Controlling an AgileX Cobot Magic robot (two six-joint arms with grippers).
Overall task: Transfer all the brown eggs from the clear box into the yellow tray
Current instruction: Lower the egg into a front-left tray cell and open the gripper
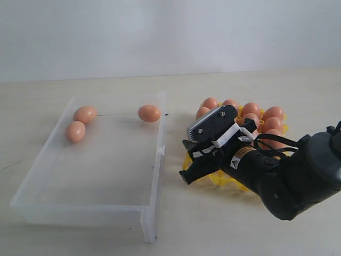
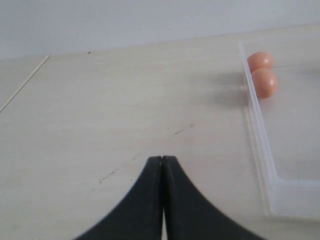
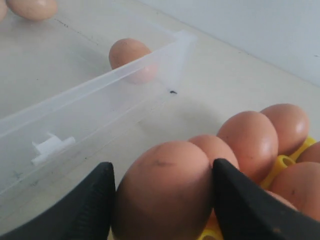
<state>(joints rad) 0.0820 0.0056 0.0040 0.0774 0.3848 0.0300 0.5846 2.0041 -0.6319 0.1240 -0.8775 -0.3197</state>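
Orange-brown smooth oval eggs (image 1: pixel 250 110): most are seated in the bright yellow plastic lattice tray (image 3: pixel 286 162), which stands on the pale counter (image 1: pixel 213 234) just beside the box. No full count is possible, since the right arm (image 1: pixel 287 181) covers the nearer cups.

Shallow clear plastic box (image 1: pixel 152 213), contents: three eggs. Two lie (image 1: pixel 85 114) (image 1: pixel 75 132) together at the far left corner and one (image 1: pixel 149 113) by the far right corner.

Right hand (image 3: pixel 165 210): pinching one egg (image 3: pixel 165 170) between its black fingers, low over the tray edge nearest the box, apparently not yet set down.

Left hand (image 2: pixel 162 200): fingers pressed together, holding nothing, over bare counter outside the box, on the side where the pair of eggs lies.

Progress, as judged: well past halfway, with four eggs left to seat, counting the held one.

Obstructions: the box's low wall (image 3: pixel 100 100) stands between the three eggs and the tray. Seated eggs crowd close around the held one.
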